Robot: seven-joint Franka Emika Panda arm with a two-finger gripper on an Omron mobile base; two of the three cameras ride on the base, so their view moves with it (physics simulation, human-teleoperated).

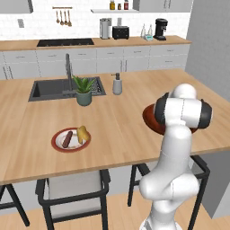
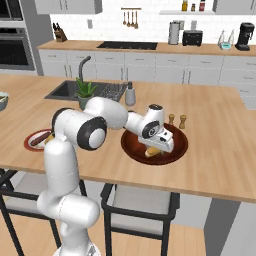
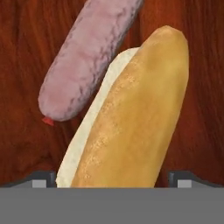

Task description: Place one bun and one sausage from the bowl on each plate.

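Note:
The dark reddish-brown bowl (image 2: pixel 178 148) sits on the island counter near its front edge, and its rim (image 1: pixel 147 117) shows behind my arm. Inside it lie a golden bun (image 3: pixel 131 118) and a pinkish sausage (image 3: pixel 83 61), side by side on the bowl floor (image 3: pixel 22 65). My gripper (image 2: pixel 156 149) is lowered into the bowl, pointing down. It is open, with one fingertip (image 3: pixel 43 179) on each side of the bun's near end and a gap on both sides. To the left, a red-rimmed plate (image 1: pixel 55 143) holds a sausage (image 1: pixel 67 139) and a bun (image 1: pixel 82 133).
Two small shakers (image 2: pixel 177 120) stand just behind the bowl. A potted plant (image 1: pixel 83 91), a soap dispenser (image 1: pixel 117 84) and the sink (image 1: pixel 49 89) lie further back. A pale bowl (image 2: pixel 2 101) sits at the far left. Stools (image 1: pixel 74 191) stand under the counter's front edge.

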